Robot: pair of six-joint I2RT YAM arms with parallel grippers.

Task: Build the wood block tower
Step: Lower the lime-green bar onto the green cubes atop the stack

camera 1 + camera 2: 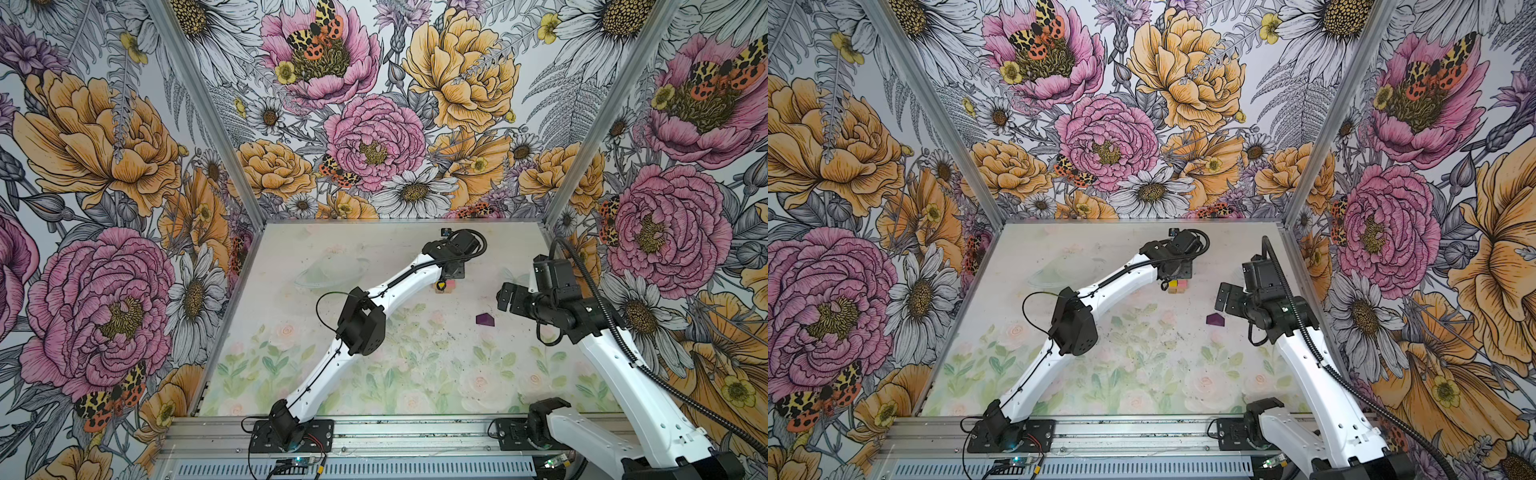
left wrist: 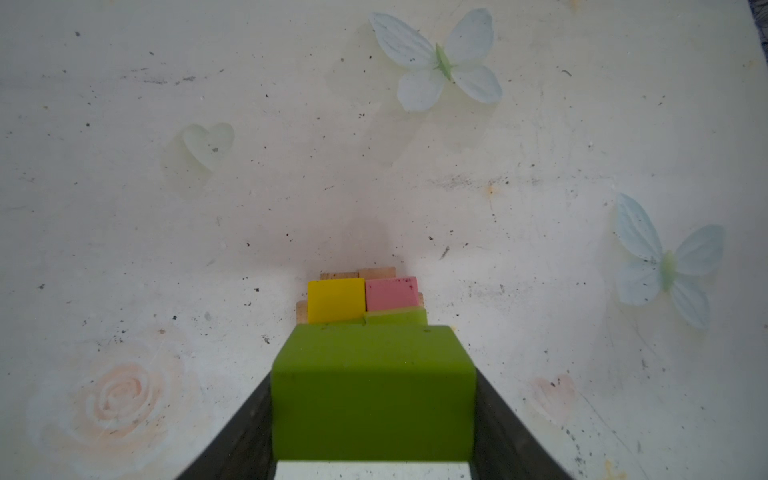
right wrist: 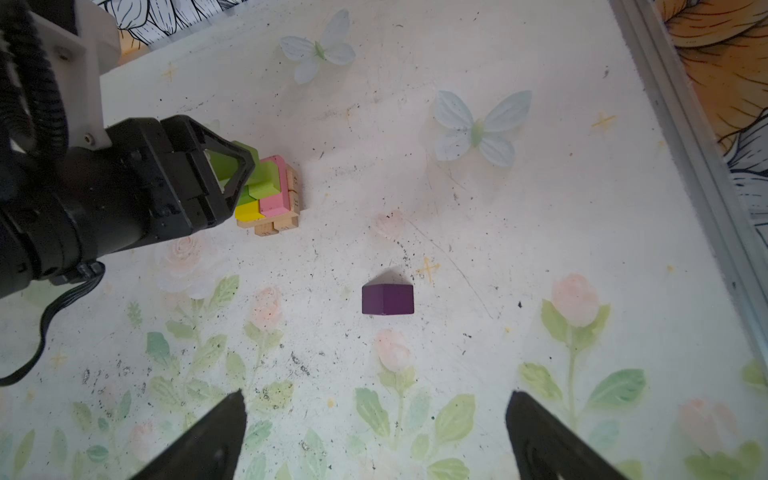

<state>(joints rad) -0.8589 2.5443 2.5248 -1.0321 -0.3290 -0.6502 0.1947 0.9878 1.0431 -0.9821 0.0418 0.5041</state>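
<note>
Left gripper [image 2: 372, 372] first: how did it stand?
— Its jaws were clamped on the lime brick [image 2: 372, 407], with one dark finger [image 2: 249, 419] on either flank. It hung low over the tower [image 3: 270, 199].

Did the brick rest on the stack?
— That could not be told. In the left wrist view the brick covered the near part of the stack. Beyond its edge showed a green cube [image 2: 397, 318]. Past that the yellow oblong [image 2: 336, 300] and the pink oblong [image 2: 392, 293] lay side by side, touching, with the tan oblongs [image 2: 359, 273] under them.

And where was the tower?
— It stood on the table [image 3: 540, 249], in the far half and right of the middle in both top views. The left arm's wrist hid most of it there, and only small bits of yellow and pink showed.

What of the right gripper [image 3: 376, 394]?
— Its jaws stood wide apart with nothing between them. It was raised above the table and pointed down toward the purple peaked piece [image 3: 387, 298].

Where did that piece lie?
— It lay alone on the table, well apart from the tower, nearer the robot's side and further right. Neither arm touched it, though the right gripper hung near it in the top views.

Anything else nearby?
— Printed butterflies [image 3: 478, 129] marked the tabletop, and flowered walls [image 1: 374, 137] stood around it.
</note>
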